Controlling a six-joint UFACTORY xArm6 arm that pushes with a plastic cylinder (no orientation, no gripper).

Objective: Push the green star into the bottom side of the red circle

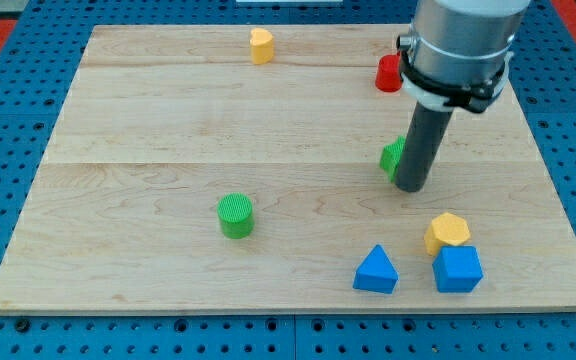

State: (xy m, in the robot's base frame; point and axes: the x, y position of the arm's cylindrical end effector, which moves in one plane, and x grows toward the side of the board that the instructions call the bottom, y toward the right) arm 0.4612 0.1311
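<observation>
The red circle (388, 73) stands near the view's top right of the wooden board, partly hidden behind the arm's grey body. The green star (392, 157) lies below it, at the right of the board's middle; only its left part shows, the rest is behind the rod. My tip (412, 187) rests on the board just right of and slightly below the green star, touching it or very nearly so.
A green cylinder (235, 215) stands left of centre. A yellow block (260, 45) is at the top. A yellow hexagon (448, 231), a blue cube (457, 268) and a blue triangle (376, 270) cluster at the bottom right. The board's right edge (558, 190) is close.
</observation>
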